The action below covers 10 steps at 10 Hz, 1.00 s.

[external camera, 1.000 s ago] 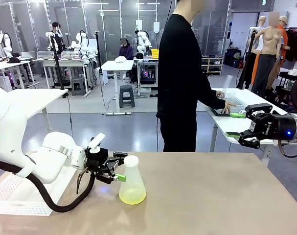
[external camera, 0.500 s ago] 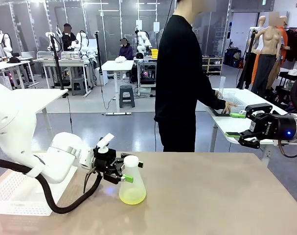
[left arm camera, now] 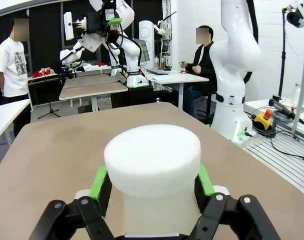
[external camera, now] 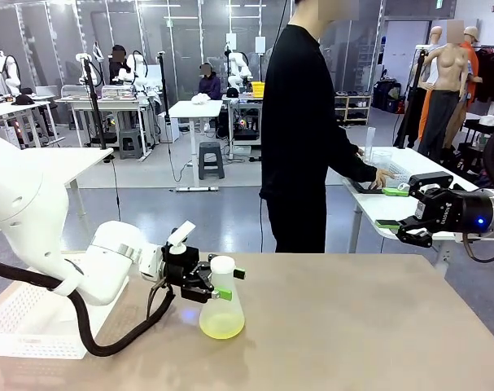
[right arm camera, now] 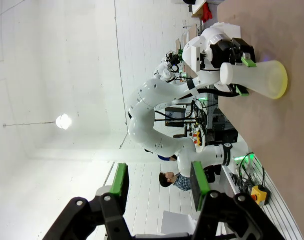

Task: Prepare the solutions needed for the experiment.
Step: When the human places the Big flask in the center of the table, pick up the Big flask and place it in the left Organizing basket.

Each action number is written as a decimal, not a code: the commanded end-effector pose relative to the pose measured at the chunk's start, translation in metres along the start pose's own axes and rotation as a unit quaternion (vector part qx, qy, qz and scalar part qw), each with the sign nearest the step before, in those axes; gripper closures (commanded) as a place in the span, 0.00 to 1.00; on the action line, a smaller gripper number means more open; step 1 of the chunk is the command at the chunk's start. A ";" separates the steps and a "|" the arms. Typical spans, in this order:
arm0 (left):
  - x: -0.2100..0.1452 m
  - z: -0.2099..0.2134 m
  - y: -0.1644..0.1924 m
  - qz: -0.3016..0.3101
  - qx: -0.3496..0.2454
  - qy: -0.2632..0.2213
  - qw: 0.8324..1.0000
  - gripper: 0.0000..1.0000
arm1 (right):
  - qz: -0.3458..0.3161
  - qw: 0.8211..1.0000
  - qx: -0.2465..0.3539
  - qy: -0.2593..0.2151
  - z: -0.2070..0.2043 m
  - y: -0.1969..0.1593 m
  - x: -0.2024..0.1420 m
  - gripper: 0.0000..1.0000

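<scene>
- The flask (external camera: 221, 305) stands upright on the near left part of the table (external camera: 352, 326), with the solutions (external camera: 222, 327), a shallow pale yellow-green pool, at its bottom.
- The left gripper (external camera: 223, 283) sits at the flask's neck, one green pad on each side just under the white cap (left arm camera: 152, 152). In the left wrist view the pads lie against the neck, so I read it as clasping the flask.
- The step in hand looks like taking hold of the flask; the next move calls for a firm hold, then a level lift so nothing slops.
- The right gripper (external camera: 391, 208) hangs at the far right, well apart, jaws parted and empty.
- The cap hides the liquid in the left wrist view, and whether the cap is sealed is unclear.
</scene>
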State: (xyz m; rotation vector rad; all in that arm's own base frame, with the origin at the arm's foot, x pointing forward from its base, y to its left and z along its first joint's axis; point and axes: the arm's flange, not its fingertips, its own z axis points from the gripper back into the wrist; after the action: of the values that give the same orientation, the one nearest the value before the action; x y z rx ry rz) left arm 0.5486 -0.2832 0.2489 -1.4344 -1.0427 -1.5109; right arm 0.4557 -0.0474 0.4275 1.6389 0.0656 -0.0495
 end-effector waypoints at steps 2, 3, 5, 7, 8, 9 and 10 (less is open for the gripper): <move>-0.001 -0.001 0.003 -0.007 0.018 -0.010 1.000 0.47 | 0.007 1.000 0.010 0.000 0.000 0.001 0.000 0.37; -0.001 -0.001 0.002 -0.004 0.017 -0.006 1.000 0.41 | 0.007 1.000 0.010 0.000 0.000 0.001 0.000 0.37; 0.001 0.000 -0.001 -0.013 0.012 -0.002 1.000 0.59 | 0.007 1.000 0.010 0.000 0.000 0.001 0.000 0.37; 0.010 -0.002 -0.011 -0.019 -0.004 0.000 1.000 0.78 | 0.007 1.000 0.010 0.000 0.000 0.001 0.000 0.37; 0.018 -0.003 -0.018 -0.025 -0.012 0.007 1.000 1.00 | 0.007 1.000 0.010 0.000 0.000 0.001 0.000 0.37; 0.023 -0.005 -0.022 -0.031 -0.016 0.013 0.999 0.97 | 0.007 1.000 0.010 0.000 0.000 0.001 0.000 0.37; 0.021 -0.003 -0.021 -0.027 -0.010 0.018 0.999 1.00 | 0.007 1.000 0.010 0.000 0.000 0.001 0.000 0.37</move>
State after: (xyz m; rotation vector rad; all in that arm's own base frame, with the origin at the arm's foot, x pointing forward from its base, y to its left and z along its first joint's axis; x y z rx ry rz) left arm 0.5346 -0.2814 0.2652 -1.4206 -1.0492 -1.5614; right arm 0.4557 -0.0474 0.4275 1.6389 0.0656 -0.0495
